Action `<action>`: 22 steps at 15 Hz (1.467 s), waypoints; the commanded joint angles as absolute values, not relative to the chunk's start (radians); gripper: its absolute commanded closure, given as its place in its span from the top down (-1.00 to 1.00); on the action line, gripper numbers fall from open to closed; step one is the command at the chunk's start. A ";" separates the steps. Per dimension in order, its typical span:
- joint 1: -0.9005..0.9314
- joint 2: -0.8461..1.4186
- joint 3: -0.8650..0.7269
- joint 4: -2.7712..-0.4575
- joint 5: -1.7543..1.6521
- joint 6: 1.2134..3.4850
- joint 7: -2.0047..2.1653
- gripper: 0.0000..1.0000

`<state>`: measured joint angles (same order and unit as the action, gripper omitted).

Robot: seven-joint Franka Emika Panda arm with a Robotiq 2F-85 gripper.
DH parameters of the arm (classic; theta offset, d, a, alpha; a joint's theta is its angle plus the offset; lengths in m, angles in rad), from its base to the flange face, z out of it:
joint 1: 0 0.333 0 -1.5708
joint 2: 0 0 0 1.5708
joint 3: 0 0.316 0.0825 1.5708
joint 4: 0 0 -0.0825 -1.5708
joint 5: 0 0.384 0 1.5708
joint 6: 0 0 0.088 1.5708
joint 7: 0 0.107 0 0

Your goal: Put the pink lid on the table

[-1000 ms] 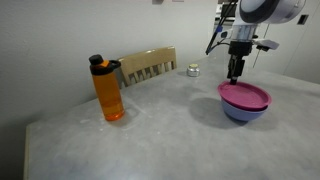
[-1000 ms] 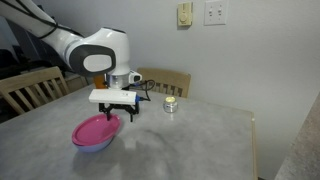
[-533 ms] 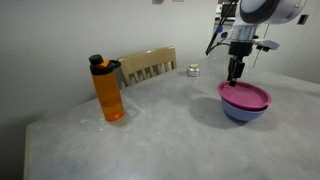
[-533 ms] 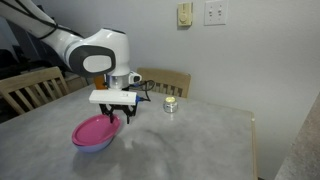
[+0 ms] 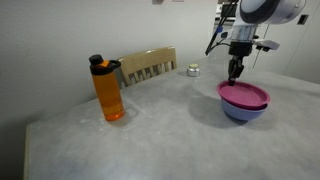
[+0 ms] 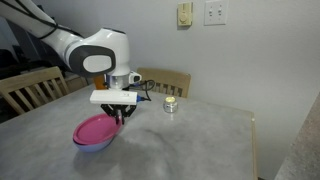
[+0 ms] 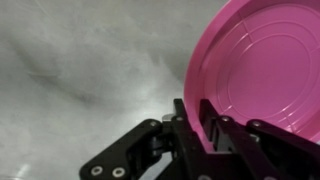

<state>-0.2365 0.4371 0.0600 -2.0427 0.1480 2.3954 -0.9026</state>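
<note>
Pink lid: lying over the mouth of the bowl, not on the table, toward one end of the grey top. Being pinched at its rim by the gripper, with dark fingers pressing together on either face of the plastic in the wrist view. Coming straight down onto that rim from above in an exterior view. Resting on the bowl's rim.

Counting one lid, one blue-purple bowl and one gripper. Also counting one orange bottle with a dark cap, standing upright well apart from the bowl. Counting one small jar too, sitting near the table's far edge in front of a chair. Counting two wooden chairs in an exterior view, the second chair standing off to the side behind the arm. Counting two wall plates high on the wall behind.

Looking for brands, labels or lettering on bottle, jar and lid: making out nothing readable at this size.
</note>
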 commanded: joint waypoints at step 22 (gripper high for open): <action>-0.064 0.502 0.070 -1.590 0.036 2.109 -0.801 -0.94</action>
